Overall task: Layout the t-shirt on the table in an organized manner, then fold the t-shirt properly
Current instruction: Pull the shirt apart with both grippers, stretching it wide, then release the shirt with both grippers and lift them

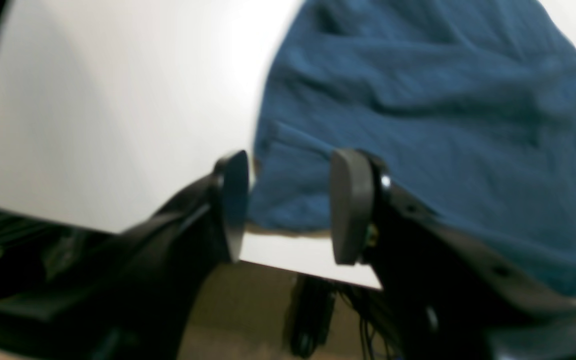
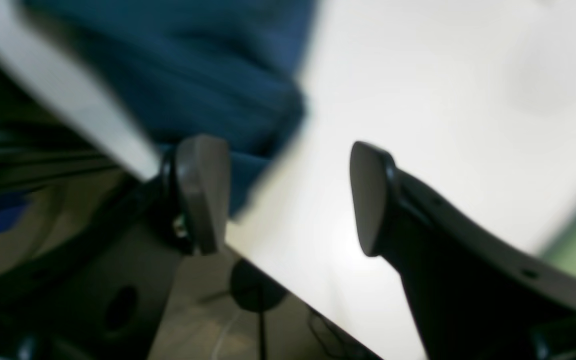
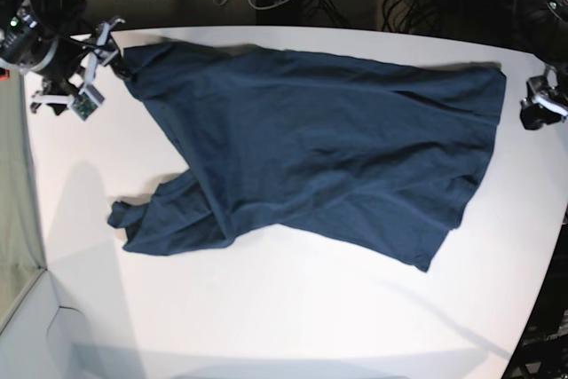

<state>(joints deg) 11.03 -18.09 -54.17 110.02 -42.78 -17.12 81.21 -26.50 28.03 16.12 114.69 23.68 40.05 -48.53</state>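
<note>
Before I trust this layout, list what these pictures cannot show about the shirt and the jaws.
- t-shirt collar and label: not visible in base view, lost in folds.
- Sleeve near the lower left bunched; shape unclear.
- left gripper: blur hides whether cloth touches the open jaws.
- right gripper: same blur; jaws apart.
- table front edge: cut off by frame.

Table (image 3: 293,317): white, matte, smooth; curved edge at right.
Load: one t-shirt (image 3: 337,148), dark navy.
T-shirt lay: spread flat across the far half, creased; one part folded over near the left, the rest stopping short of the right edge.
</note>
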